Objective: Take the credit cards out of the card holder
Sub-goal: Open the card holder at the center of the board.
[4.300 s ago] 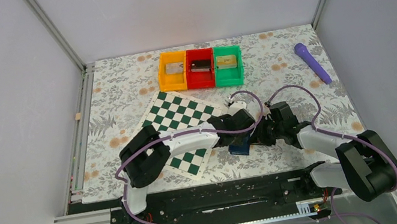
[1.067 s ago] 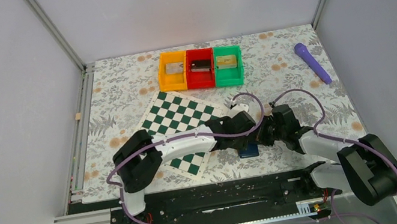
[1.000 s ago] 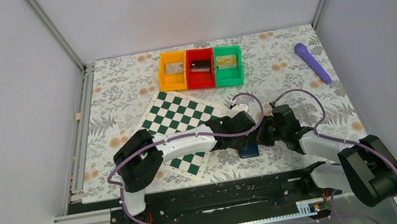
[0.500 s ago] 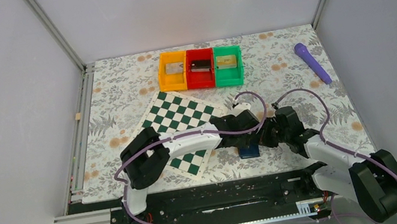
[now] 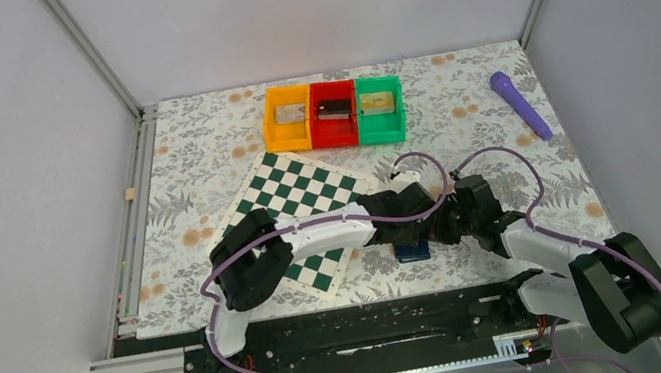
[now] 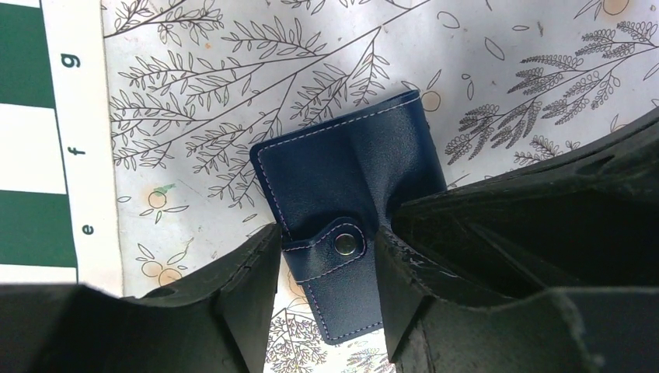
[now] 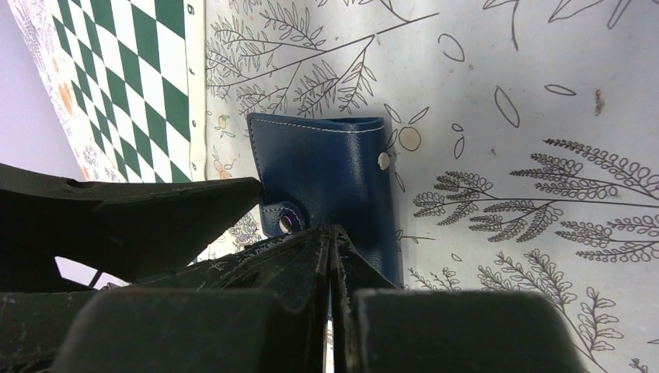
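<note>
The card holder [image 6: 342, 175], a blue wallet, lies folded shut on the floral cloth, and its snap strap [image 6: 336, 247] is fastened. No credit cards show at the wallet. My left gripper [image 6: 326, 260] is open, with one finger on each side of the strap, low over the wallet. My right gripper [image 7: 330, 233] is shut with nothing seen in it, and its tips are against the wallet's cover [image 7: 330, 167]. In the top view the wallet [image 5: 413, 253] lies near the front edge, with the left gripper [image 5: 422, 222] and the right gripper [image 5: 441, 227] meeting above it.
A green-and-white chessboard [image 5: 294, 203] lies left of the wallet. Orange [image 5: 287, 119], red [image 5: 333, 113] and green [image 5: 379, 108] bins stand at the back, each with a small flat item inside. A purple wand-like thing [image 5: 521, 104] lies at the far right.
The wallet, tilted at the grippers 4.3 s ago, now lies flat slightly right and nearer the front. In the last second the left arm has reached a little further right.
</note>
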Controlling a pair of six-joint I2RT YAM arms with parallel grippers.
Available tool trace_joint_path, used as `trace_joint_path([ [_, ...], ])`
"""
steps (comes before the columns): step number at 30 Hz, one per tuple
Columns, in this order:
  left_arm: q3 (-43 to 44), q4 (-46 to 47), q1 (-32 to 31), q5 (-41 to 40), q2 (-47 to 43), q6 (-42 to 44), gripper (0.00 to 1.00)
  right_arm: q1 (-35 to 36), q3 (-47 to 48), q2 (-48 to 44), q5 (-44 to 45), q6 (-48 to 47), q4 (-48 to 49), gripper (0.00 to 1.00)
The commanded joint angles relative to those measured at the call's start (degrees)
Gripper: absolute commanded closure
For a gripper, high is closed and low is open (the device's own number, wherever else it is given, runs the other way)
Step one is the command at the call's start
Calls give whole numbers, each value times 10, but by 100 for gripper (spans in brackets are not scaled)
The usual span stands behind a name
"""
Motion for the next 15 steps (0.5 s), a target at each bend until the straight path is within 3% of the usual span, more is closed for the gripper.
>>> trace_joint_path([
  [1, 2, 3, -2, -21, 10, -13, 53, 0, -15, 4, 36, -3, -21, 100],
  [7, 6, -14, -2, -33, 25, -15, 71, 0, -18, 2, 37, -2, -22, 100],
  [13, 5, -21, 2, -39, 18, -7, 98, 1, -19, 6, 39, -1, -22, 100],
  [15, 0, -18, 4, -34, 10, -3, 100, 0, -21, 7, 41, 2, -22, 100],
])
